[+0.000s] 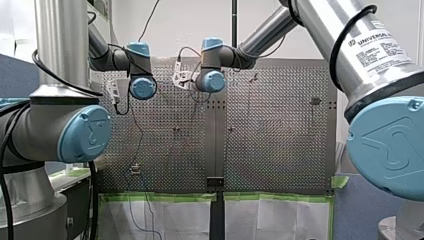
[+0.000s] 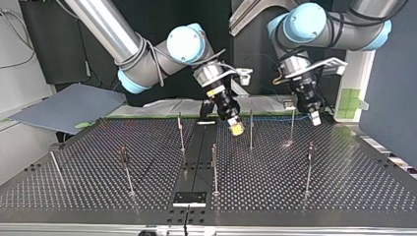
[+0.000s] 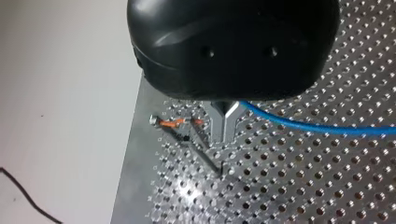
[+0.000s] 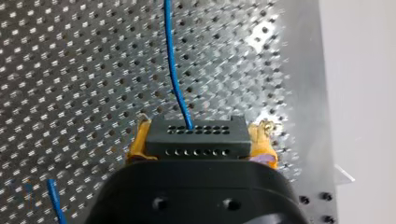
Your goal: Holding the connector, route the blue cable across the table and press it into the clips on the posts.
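Yellow pads of my right gripper are clamped on the two short ends of a black connector, which sits squarely between them. The connector is a flat block with two rows of small round holes in its face. The blue cable leaves a hole in the row farther from the gripper body. It then runs straight ahead of the gripper over the perforated metal table.

My left gripper has its metal fingers brought together. The cable meets them at their root and trails off to one side. They appear to pinch it, though the black body hides the contact point. Just beside the fingers stands a thin post with an orange clip; the cable lies apart from that clip.

In the top view both grippers hang well above the far part of the table. The right one is near the middle, the left one at the view's right. The cable shows as a thin blue line between them.
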Controlling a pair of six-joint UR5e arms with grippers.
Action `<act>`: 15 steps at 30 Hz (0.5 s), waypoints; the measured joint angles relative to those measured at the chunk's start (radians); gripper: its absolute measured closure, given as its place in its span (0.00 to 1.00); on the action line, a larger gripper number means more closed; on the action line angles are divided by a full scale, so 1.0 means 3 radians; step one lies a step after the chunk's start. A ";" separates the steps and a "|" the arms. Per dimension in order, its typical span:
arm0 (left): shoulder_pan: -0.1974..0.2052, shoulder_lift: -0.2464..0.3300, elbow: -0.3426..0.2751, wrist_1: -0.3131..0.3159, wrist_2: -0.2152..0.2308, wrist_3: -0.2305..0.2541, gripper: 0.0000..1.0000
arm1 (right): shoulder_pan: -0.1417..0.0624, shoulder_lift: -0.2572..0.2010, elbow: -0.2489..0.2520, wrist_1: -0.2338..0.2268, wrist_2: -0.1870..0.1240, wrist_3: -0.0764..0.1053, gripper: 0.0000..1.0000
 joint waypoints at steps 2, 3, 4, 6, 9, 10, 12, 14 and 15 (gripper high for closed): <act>0.0032 -0.0003 0.0017 0.0001 0.0021 -0.0003 1.00 | 0.0004 0.0006 -0.0062 0.0012 0.0000 0.0017 1.00; 0.0046 -0.0005 0.0025 0.0001 0.0033 -0.0005 1.00 | 0.0005 0.0011 -0.0089 0.0015 0.0000 0.0025 1.00; 0.0060 -0.0006 0.0032 0.0001 0.0046 -0.0006 1.00 | 0.0006 0.0017 -0.0117 0.0017 0.0000 0.0032 1.00; 0.0091 -0.0007 0.0047 0.0005 0.0075 -0.0012 1.00 | 0.0006 0.0033 -0.0183 0.0017 0.0001 0.0043 1.00; 0.0135 -0.0013 0.0072 0.0018 0.0118 -0.0028 1.00 | 0.0008 0.0068 -0.0267 0.0019 0.0000 0.0049 1.00; 0.0148 -0.0020 0.0085 0.0020 0.0131 -0.0032 1.00 | 0.0009 0.0086 -0.0301 0.0021 -0.0001 0.0050 1.00; 0.0175 -0.0048 0.0124 0.0015 0.0158 -0.0041 1.00 | 0.0009 0.0116 -0.0352 0.0030 -0.0003 0.0051 1.00; 0.0199 -0.0086 0.0170 0.0010 0.0182 -0.0051 1.00 | 0.0009 0.0151 -0.0411 0.0053 -0.0004 0.0052 1.00; 0.0208 -0.0102 0.0191 0.0009 0.0192 -0.0054 1.00 | 0.0009 0.0164 -0.0437 0.0064 -0.0004 0.0053 1.00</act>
